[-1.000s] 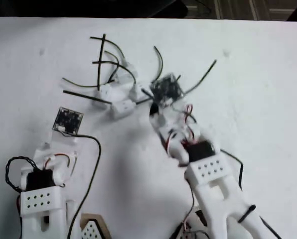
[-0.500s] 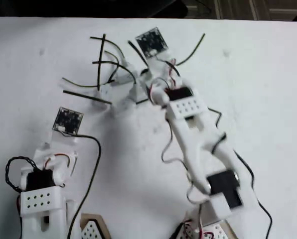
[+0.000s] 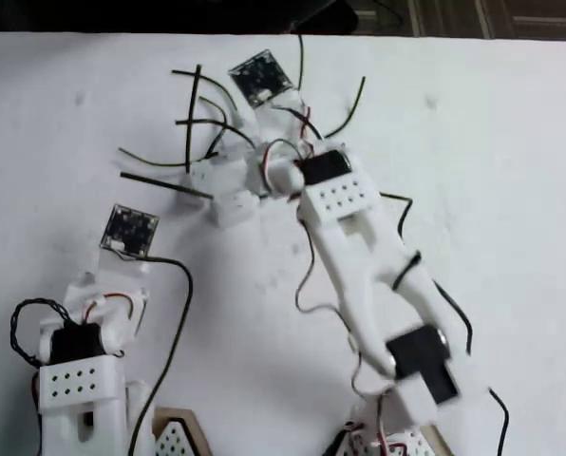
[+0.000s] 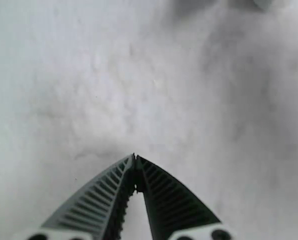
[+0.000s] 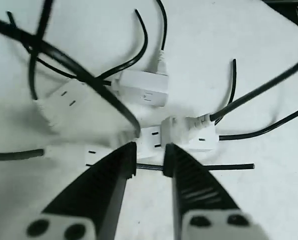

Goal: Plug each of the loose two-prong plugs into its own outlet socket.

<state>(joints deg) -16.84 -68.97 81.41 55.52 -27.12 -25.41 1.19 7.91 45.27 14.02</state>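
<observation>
Several white outlet blocks and two-prong plugs with short black cords lie in a cluster (image 3: 228, 180) at the back middle of the white table (image 3: 482, 142). My right arm (image 3: 345, 204) stretches over that cluster. Its gripper (image 5: 148, 159) is open, with nothing between the fingers, just short of a white plug (image 5: 190, 134) that sits end to end against an outlet block (image 5: 150, 140). Two more outlet blocks (image 5: 141, 88) (image 5: 63, 103) lie beyond with bare slots. My left gripper (image 4: 135, 161) is shut over bare table at the front left.
Loose black cord ends (image 3: 190, 114) fan out around the cluster, and one thick cord (image 5: 84, 80) crosses close above the outlets. A thin black cord (image 5: 204, 166) lies just past the right fingertips. The left arm (image 3: 74, 370) stands at the front left corner.
The right arm has swung from the table's middle to the back middle, ending over the outlet cluster. The left arm has kept still.
</observation>
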